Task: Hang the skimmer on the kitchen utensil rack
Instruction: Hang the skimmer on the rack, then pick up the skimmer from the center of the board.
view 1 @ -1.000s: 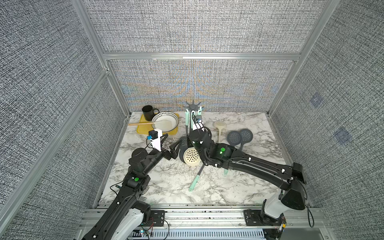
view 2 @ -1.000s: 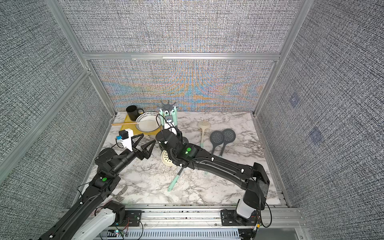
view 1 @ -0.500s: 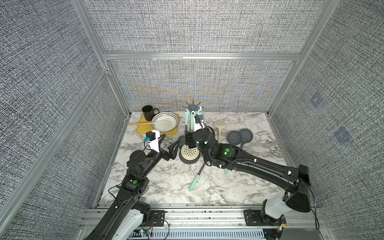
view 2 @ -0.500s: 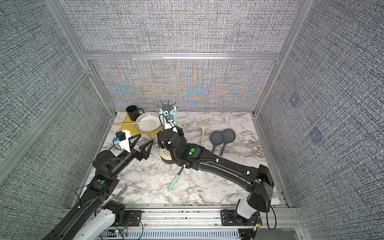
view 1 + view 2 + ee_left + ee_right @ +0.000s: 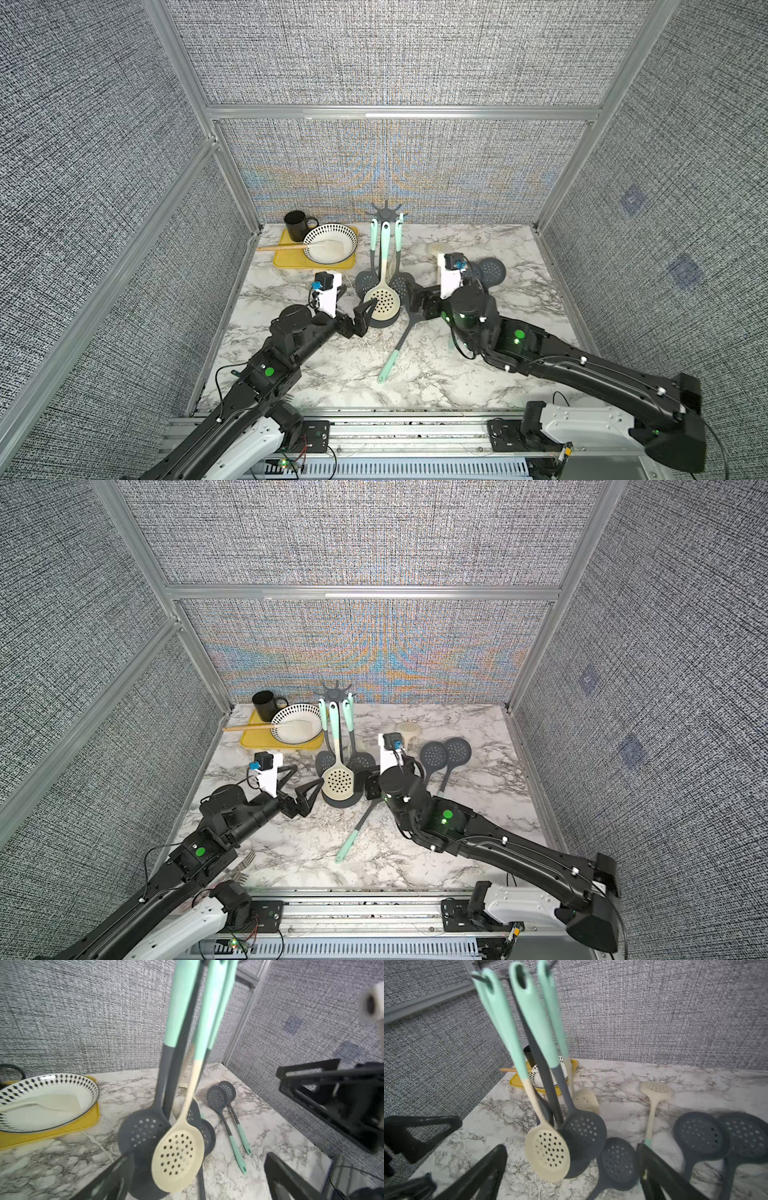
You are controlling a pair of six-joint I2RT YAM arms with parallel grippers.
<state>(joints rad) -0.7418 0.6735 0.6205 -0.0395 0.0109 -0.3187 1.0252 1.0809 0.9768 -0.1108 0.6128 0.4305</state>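
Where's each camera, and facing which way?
Top views: high up front, looking down at marble table; left arm, right arm show.
Left wrist: on left arm, facing hung cream skimmer; left-gripper fingers show.
Right wrist: on right arm, facing it from the other side; right-gripper fingers show.
Shared: that skimmer, in all four.

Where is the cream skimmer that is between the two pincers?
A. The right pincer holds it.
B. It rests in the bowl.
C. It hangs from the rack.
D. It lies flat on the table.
C: the skimmer hangs head down, with the eye of its mint handle on a hook of the rack.
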